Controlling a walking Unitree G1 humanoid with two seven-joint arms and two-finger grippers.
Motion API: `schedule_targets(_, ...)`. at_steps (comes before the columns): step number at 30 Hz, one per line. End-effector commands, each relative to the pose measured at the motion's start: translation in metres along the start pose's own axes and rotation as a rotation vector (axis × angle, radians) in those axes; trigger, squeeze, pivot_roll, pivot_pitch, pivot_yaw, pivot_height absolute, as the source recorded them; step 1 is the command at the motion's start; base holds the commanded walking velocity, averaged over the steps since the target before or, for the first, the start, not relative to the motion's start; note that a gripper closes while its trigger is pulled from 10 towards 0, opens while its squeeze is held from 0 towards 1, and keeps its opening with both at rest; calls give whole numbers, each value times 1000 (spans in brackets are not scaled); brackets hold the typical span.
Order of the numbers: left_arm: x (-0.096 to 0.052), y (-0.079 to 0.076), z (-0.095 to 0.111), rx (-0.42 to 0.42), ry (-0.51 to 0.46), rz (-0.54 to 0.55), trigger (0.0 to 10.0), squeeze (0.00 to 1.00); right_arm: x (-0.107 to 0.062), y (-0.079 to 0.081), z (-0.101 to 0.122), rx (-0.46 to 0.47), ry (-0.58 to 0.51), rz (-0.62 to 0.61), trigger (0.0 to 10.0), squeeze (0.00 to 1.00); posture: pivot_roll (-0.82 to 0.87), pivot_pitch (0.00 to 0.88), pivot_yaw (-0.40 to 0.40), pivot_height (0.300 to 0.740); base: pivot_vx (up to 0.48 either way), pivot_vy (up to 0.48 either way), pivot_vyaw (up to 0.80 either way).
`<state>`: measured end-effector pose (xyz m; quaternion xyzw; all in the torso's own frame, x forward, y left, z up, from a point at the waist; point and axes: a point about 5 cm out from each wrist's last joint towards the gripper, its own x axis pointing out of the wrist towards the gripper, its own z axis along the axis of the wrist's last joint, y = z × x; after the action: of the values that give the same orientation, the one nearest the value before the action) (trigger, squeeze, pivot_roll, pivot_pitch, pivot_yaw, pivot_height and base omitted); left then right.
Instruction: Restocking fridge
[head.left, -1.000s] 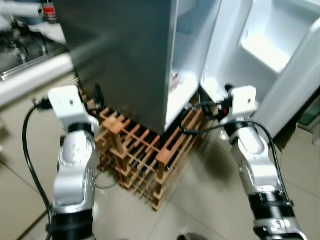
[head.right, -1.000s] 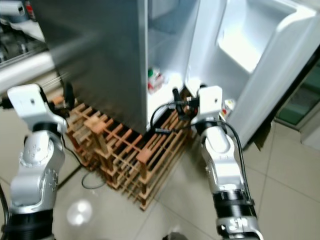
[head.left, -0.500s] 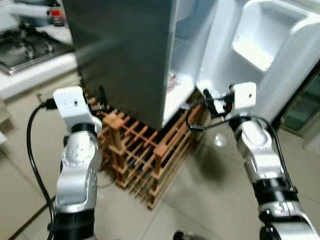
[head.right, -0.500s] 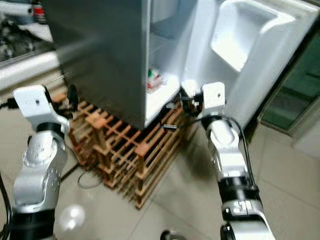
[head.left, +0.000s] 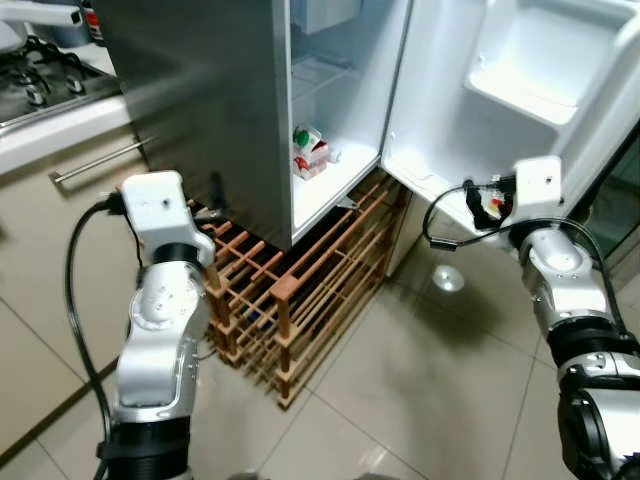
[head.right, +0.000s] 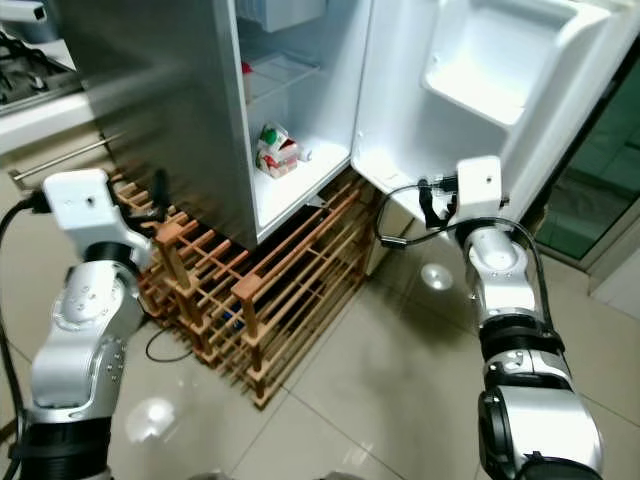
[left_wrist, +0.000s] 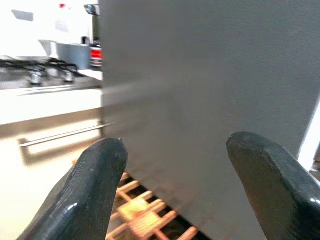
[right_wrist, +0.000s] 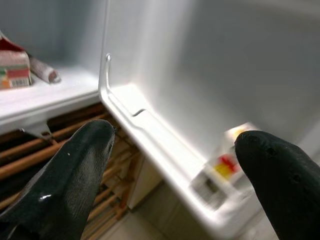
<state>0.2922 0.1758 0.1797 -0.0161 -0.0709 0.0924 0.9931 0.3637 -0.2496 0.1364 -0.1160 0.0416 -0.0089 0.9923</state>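
The fridge stands with its door swung wide, leaving a clear way into the white compartment. On the bottom shelf a small carton sits toward the back, with bare shelf in front. A wooden rack juts out beneath the fridge, blocking any low approach. The tiled floor beside the rack lies open. The fridge's grey side wall closes off the left.
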Motion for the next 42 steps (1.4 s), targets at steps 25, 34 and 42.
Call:
schedule_targets(25, -9, 0, -14, -13, 9, -80, 10000, 0, -46, 81, 21, 408, -248, 80, 10000, 0, -42, 0, -29, 740, 0, 0, 397)
schedule_targets(34, -7, 5, -13, -78, -10, -33, 10000, 0, -40, 85, 26, 396, -225, 120, 10000, 0, -29, 0, -57, 740, 0, 78, 565)
schedule_targets(42, -12, -5, -11, -47, -24, -60, 10000, 0, -38, 83, 23, 395, -206, 124, 10000, 0, -28, 0, -57, 740, 0, 397, 563)
